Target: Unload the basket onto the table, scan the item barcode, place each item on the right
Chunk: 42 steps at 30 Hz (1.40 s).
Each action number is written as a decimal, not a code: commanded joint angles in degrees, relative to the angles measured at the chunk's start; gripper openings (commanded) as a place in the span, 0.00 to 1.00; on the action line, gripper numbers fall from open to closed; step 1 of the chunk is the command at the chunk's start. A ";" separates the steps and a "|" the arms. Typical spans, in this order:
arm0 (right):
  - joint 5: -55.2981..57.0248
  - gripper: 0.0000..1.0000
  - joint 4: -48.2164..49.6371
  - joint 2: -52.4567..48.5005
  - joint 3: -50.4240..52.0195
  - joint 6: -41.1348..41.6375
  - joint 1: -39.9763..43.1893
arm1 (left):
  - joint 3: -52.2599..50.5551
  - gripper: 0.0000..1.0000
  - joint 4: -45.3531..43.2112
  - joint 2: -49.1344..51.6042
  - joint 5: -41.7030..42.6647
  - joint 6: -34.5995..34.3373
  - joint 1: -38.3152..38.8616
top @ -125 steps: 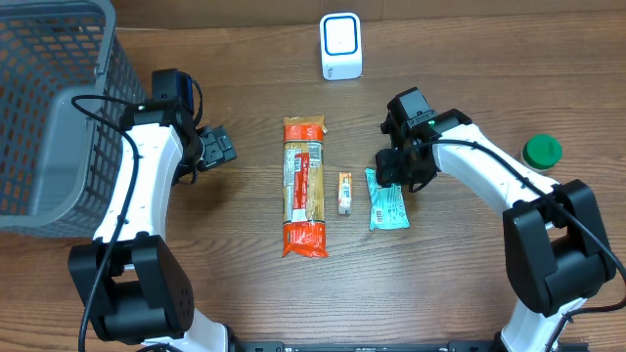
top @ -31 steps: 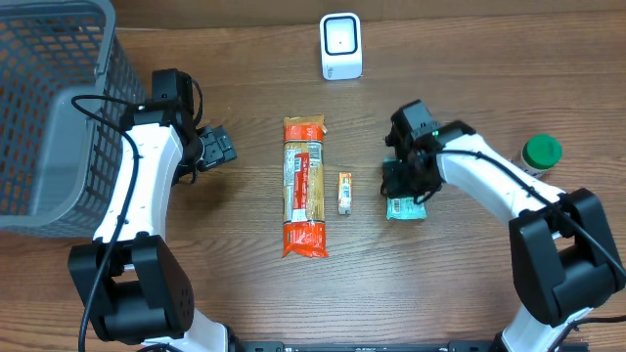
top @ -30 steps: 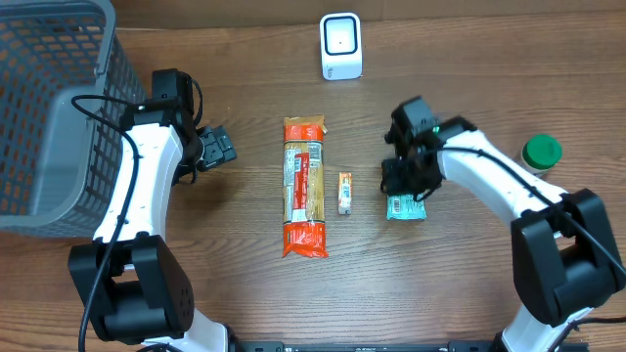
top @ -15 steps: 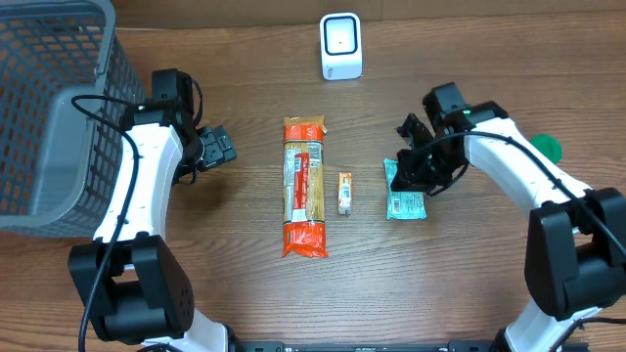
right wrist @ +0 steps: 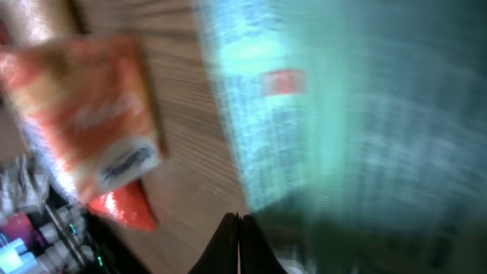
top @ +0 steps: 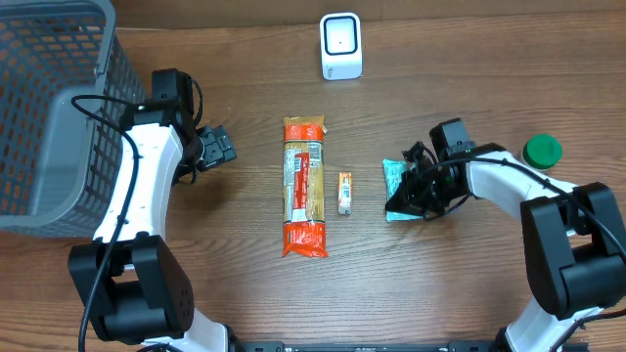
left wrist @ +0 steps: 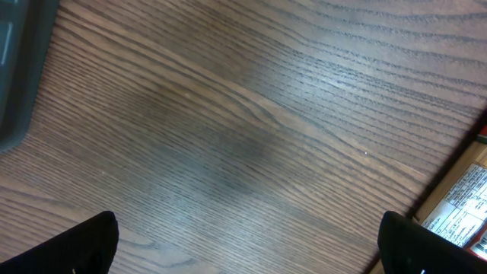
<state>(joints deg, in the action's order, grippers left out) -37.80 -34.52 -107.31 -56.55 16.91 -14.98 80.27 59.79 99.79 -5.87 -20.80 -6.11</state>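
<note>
**Q:** Entry one, the tool?
**A:** Right gripper [top: 408,192]: fingers pressed together on the left edge of the teal flat plastic packet [top: 392,176]. The packet looks tipped up off the brown wooden table [top: 469,284], right of centre. The wrist view is blurred, so the grip is read mainly from overhead.

**Q:** Handling of the packet?
**A:** Judged light, limp and slick. It will likely sag and swing from an edge pinch. Best held at a sealed margin, with the printed face left clear for reading.

**Q:** Neighbours?
**A:** Small orange stick sachet [top: 344,193], just left. Long orange-and-clear pasta pack [top: 303,186], further left. White box scanner with blue-ringed window [top: 340,46], at the far edge, well apart. Green-lidded jar [top: 541,150], to the right.

**Q:** The other arm?
**A:** Left gripper [top: 222,147]: fingers spread, holding nothing, near the grey mesh basket [top: 115,59].
</note>
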 commanded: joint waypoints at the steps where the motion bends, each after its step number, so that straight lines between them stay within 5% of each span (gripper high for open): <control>1: 4.57 0.04 2.64 0.57 2.54 10.43 0.22 | 0.44 1.00 -0.09 -0.13 -0.50 0.68 0.13; 13: -9.20 0.04 -1.84 0.61 -3.19 4.33 0.24 | 0.44 1.00 -0.09 -0.13 -0.50 0.68 0.13; 23: 12.26 0.04 -27.36 1.55 -19.06 -2.01 0.22 | 0.44 1.00 -0.09 -0.13 -0.50 0.68 0.13; 42: 24.96 0.04 -19.87 1.53 -13.18 0.63 -2.82 | 0.44 1.00 -0.07 -0.13 -0.50 0.68 0.13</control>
<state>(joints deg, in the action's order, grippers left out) -14.76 -55.00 -106.98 -70.63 16.73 -17.41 80.27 59.81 99.79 -5.87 -20.80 -6.11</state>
